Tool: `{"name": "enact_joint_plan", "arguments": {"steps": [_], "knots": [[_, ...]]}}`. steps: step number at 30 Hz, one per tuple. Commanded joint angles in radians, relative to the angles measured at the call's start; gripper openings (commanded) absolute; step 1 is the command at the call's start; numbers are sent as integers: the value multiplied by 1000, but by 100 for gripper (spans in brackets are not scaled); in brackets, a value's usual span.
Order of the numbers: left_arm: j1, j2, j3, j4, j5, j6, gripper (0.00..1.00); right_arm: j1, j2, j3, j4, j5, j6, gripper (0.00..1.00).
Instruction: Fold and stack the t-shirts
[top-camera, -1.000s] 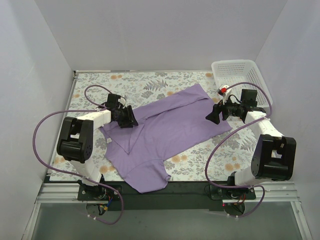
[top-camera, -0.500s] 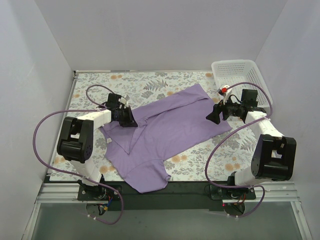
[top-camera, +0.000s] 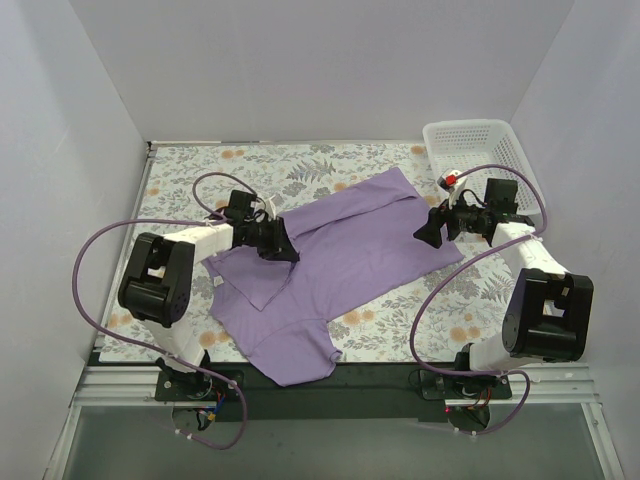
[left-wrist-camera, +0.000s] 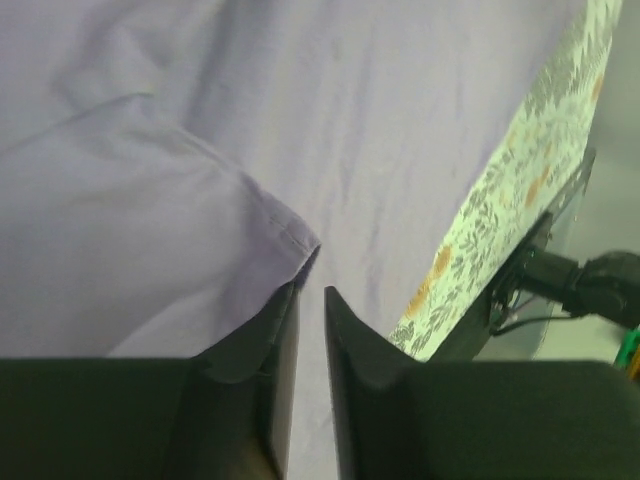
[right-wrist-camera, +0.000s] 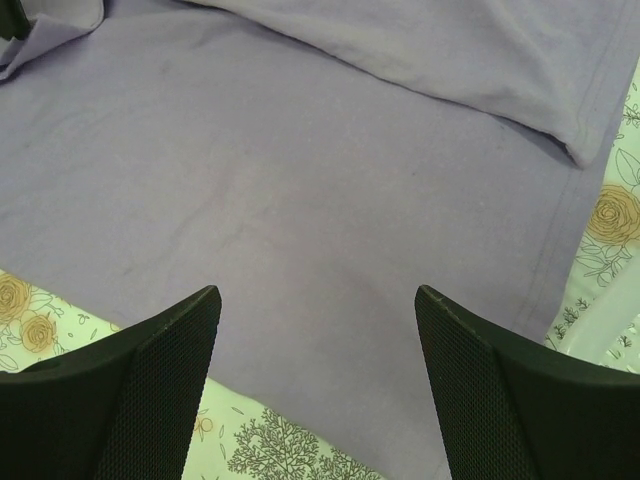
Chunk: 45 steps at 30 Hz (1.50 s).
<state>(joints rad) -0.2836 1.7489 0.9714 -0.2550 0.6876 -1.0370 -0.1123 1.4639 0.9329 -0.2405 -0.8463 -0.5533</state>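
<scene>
The lavender t-shirt (top-camera: 340, 250) lies spread diagonally on the floral table cloth (top-camera: 200, 170). A flap on its left side is folded over the body. My left gripper (top-camera: 283, 246) is low over the shirt's left half, jaws nearly together, pinching the hemmed corner of that flap (left-wrist-camera: 290, 240). In the left wrist view, my left gripper (left-wrist-camera: 310, 295) has shirt fabric around its fingertips and floral cloth off to the right. My right gripper (top-camera: 426, 232) is open and empty, hovering at the shirt's right edge. In the right wrist view, my right gripper (right-wrist-camera: 318, 300) has flat lavender cloth (right-wrist-camera: 300, 180) between its fingers.
A white lattice basket (top-camera: 470, 140) stands at the back right corner, just behind my right arm. White walls close the table on three sides. A black rail (top-camera: 380, 375) runs along the near edge by the arm bases.
My left gripper has moved right, over the shirt body, drawing the folded flap's corner with it. The right arm has barely moved.
</scene>
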Motion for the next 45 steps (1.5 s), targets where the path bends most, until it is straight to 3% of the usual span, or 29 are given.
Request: {"name": "enact_joint_plan", "arguments": {"steps": [1,4,7,9,12,14,16,23,31,35,36,39,45], "knots": [[-17,-2,0,13,108,22,23,-9,1,-6,4,-30,3,85],[-15,-99,-13,25,6,32,28,-10,3,-8,3,-27,-2,85],[-8,-292,-75,87,-230,6,36,-10,3,-6,3,-17,-11,85],[46,-388,-138,137,-368,-47,52,-9,4,-3,-6,-8,-16,85],[216,-506,-250,175,-395,-205,64,-9,1,6,-20,30,-25,85],[361,-503,-295,149,-385,-282,65,-15,3,12,-22,55,-13,85],[421,-482,-309,117,-425,-342,64,-30,6,14,-23,81,9,85],[529,-362,-283,125,-551,-416,59,-53,22,10,-28,90,24,84],[534,-174,-185,112,-589,-373,53,-61,36,10,-34,81,18,84],[534,-123,-171,128,-591,-364,33,-64,42,12,-36,78,15,84],[534,-115,-162,131,-599,-362,18,-64,42,14,-37,76,13,84],[547,-83,-114,123,-629,-357,0,-67,42,12,-39,78,10,84],[668,-17,-4,89,-663,-357,0,-67,53,10,-43,92,0,84]]}}
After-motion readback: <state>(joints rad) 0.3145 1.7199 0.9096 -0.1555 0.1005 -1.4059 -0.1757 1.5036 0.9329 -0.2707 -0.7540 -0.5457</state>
